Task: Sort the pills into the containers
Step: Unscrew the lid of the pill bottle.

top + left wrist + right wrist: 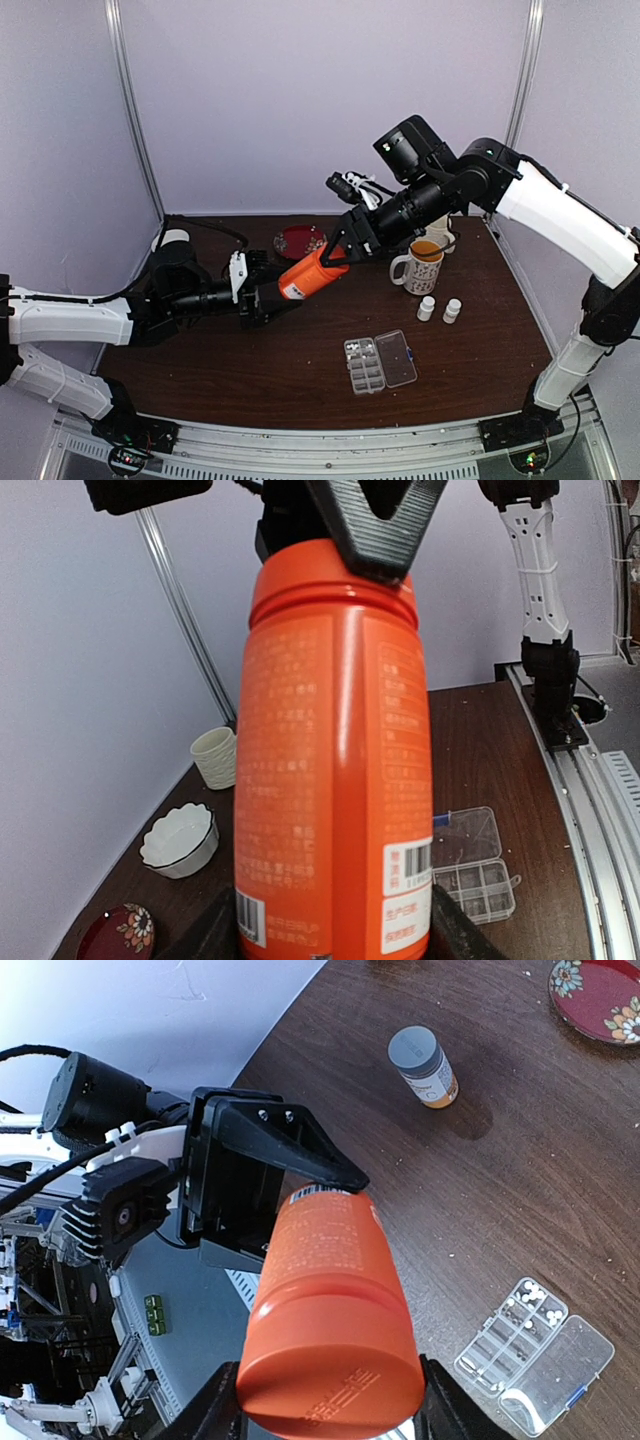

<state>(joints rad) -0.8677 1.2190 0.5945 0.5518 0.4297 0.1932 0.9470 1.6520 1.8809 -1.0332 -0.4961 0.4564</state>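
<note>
Above the middle of the desk [200, 370], the left hand [270, 295] is clenched on the base of an orange bottle [308, 277] that slants up to the right. The right hand [338, 252] straddles its cap [330, 1400], with fingers [222, 1412] at either side; whether they pinch it I cannot tell. Nearer and to the right, the pill box [381, 362] lies flat on the desk with its lid [400, 358] laid open. White pills [540, 1305] sit in a few compartments [364, 366] at one end, well apart from both hands.
</note>
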